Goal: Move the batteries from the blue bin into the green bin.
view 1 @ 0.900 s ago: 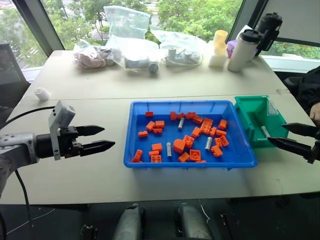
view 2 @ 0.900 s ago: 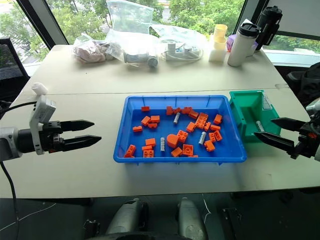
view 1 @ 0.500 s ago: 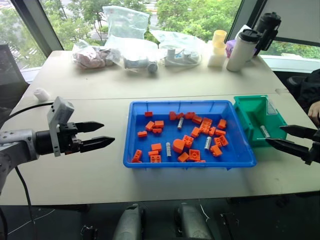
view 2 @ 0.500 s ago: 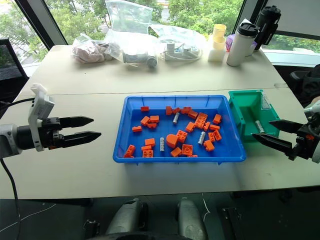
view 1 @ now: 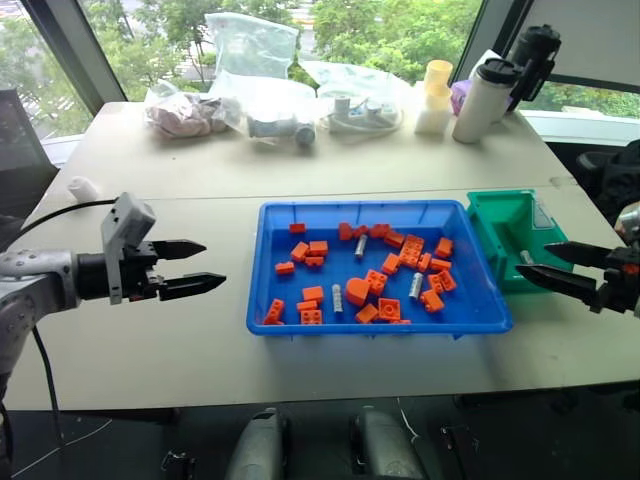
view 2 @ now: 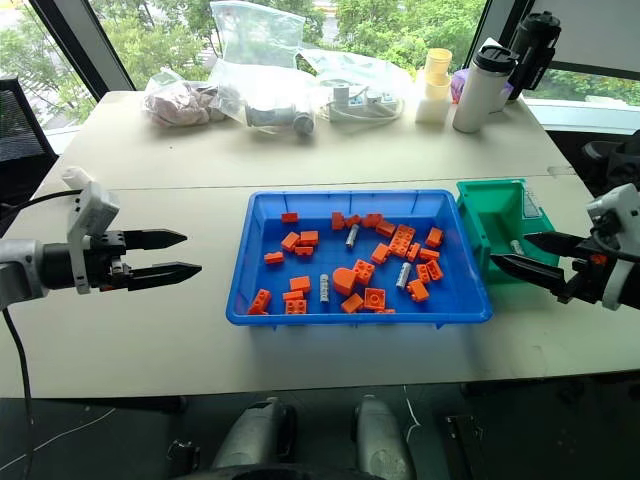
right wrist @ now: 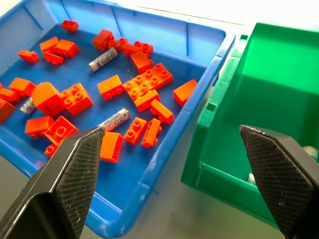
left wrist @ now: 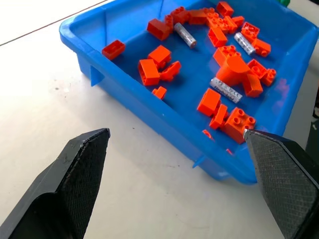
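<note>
We see a pale worktop [view 1: 180, 340] made of two slabs butted together, set against big windows with green trees outside; a dark chair stands at its left end. Along the far edge lie clear bags [view 1: 250, 75], a white flask [view 1: 484, 100] and a black one [view 1: 535, 55], and a pale yellow cup [view 1: 438, 75]. A small white lump [view 1: 82, 187] sits near the left edge.

The blue bin [view 1: 290, 215] lies in the middle of the near slab, strewn with orange bricks [view 1: 412, 250]. Three batteries [view 1: 417, 286] rest among them: one toward the far wall, one near the front middle, one to the right. The green bin [view 1: 500, 215] stands just beside the blue bin's right end (touching or not, we cannot tell) and holds at least one more battery at its floor.

The left hand [view 1: 192, 267] hangs over bare worktop well to the left of the blue bin, released, its fingers spread and pointing toward the bin. The right hand [view 2: 528, 253] hovers at the green bin's front right, likewise released and grasping nothing.

Since the earlier frames the right hand has drawn in toward the green bin, so more of its wrist shows. The left hand has barely shifted, and the bins and batteries lie as they were.
</note>
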